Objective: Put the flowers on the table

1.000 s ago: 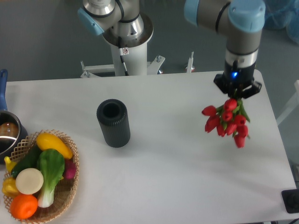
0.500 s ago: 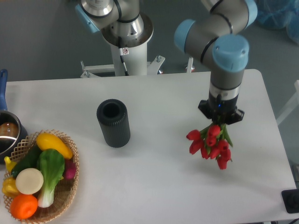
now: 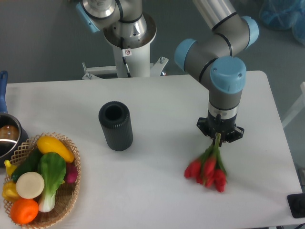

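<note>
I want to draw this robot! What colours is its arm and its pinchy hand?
The arm is made of silvery grey tubes with round light-blue caps on the joints. Its gripper is small and black. The white base has a black cable and a tiny red sticker.

The large white matte tabletop [image 3: 157, 191] is lying bare along its front edge and across its middle. A dark ribbed cylindrical vase [image 3: 115, 125] is standing upright left of centre, blocking that stretch. A woven wicker basket of vegetables [image 3: 66, 202] is filling the front-left corner, with a metal pot [image 3: 8, 134] just behind it. The bunch of red tulips [image 3: 207, 168] is occupying the right side, under the black two-finger gripper [image 3: 219, 134].
</note>
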`<move>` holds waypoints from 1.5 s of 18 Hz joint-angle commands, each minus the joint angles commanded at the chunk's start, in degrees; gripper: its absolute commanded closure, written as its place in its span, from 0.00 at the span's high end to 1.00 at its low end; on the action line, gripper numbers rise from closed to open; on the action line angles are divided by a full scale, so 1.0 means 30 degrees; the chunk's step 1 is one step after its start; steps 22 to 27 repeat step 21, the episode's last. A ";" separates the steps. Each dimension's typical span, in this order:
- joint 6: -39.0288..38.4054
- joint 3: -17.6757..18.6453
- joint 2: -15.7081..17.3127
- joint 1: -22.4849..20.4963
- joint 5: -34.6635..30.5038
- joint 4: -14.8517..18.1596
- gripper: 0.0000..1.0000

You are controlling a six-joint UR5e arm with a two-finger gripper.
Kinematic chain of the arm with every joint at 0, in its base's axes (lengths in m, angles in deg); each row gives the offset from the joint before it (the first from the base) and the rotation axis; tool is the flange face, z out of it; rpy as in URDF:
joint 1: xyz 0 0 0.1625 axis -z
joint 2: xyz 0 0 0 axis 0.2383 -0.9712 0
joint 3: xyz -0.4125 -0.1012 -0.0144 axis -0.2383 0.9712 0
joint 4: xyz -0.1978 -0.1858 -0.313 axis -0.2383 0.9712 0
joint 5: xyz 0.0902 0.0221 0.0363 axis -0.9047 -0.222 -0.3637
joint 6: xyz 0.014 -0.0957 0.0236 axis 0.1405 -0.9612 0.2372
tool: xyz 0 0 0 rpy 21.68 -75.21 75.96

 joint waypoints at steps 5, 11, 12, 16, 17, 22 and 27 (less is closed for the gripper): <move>0.0030 0.0000 0.0293 -0.0204 -0.0059 -0.0116 1.00; 0.0176 0.0292 0.1229 -0.0995 -0.0147 -0.0088 1.00; 0.0205 0.0380 0.1404 -0.1199 -0.0088 -0.0117 1.00; 0.0555 0.0878 0.2049 -0.1756 -0.0030 -0.0175 1.00; 0.0876 0.0966 0.2196 -0.2077 0.0029 -0.0147 1.00; 0.2428 0.1462 0.2606 -0.2840 0.0000 -0.0146 1.00; 0.2428 0.1462 0.2606 -0.2840 0.0000 -0.0146 1.00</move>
